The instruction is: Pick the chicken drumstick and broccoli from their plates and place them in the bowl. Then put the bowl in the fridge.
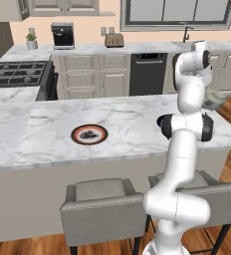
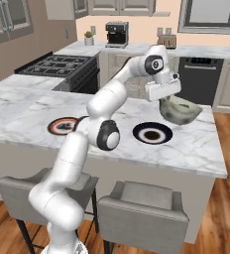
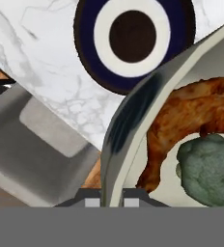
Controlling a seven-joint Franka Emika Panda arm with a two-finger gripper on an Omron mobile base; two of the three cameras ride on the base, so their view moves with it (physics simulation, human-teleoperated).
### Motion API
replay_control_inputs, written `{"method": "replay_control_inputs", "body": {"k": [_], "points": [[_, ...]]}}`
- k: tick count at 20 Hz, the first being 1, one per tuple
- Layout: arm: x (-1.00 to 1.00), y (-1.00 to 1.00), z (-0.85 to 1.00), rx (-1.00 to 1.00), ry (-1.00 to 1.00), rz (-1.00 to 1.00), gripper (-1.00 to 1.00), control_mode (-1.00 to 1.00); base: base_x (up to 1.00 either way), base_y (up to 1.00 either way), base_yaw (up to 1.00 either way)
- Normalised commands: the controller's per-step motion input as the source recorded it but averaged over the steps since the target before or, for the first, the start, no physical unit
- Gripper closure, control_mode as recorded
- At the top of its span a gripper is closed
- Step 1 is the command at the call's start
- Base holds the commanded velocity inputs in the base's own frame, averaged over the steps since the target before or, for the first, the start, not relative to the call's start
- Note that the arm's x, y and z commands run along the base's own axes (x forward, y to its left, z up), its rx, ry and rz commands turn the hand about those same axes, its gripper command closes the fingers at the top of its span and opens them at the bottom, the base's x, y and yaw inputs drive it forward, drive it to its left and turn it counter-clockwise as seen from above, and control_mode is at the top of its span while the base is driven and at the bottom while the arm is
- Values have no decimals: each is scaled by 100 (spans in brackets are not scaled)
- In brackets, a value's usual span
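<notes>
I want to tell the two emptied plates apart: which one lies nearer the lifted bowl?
The dark navy plate with a white ring, on the marble island by the tilted grey-green bowl. The red-orange-rimmed plate lies farther off, beyond the arm.

The white arm [image 2: 102, 114] rises from its base, bends at a dark elbow joint, then reaches up and forward to a high wrist that turns the hand downward. The gripper [image 3: 112, 195] points down with its jaws closed tight on a thin rim that runs up between them, one finger [image 3: 92, 198] on the outer side, the other on the inner side. In the right base view the hand [image 2: 162, 89] hangs tilted slightly
</notes>
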Motion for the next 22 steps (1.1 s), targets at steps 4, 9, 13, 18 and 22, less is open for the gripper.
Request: {"method": "replay_control_inputs", "body": {"k": [4, 9, 13, 18, 22], "points": [[-47, 55, 0, -5, -15, 16, 100, -100, 0, 0, 0], [-59, 61, -6, -10, -41, 10, 100, -100, 0, 0, 0], [-61, 63, -3, -22, -41, 7, 100, -100, 0, 0, 0], [-48, 51, 1, -22, -12, 9, 100, -100, 0, 0, 0], [-29, 41, 16, -4, 0, 15, 100, -100, 0, 0, 0]]}}
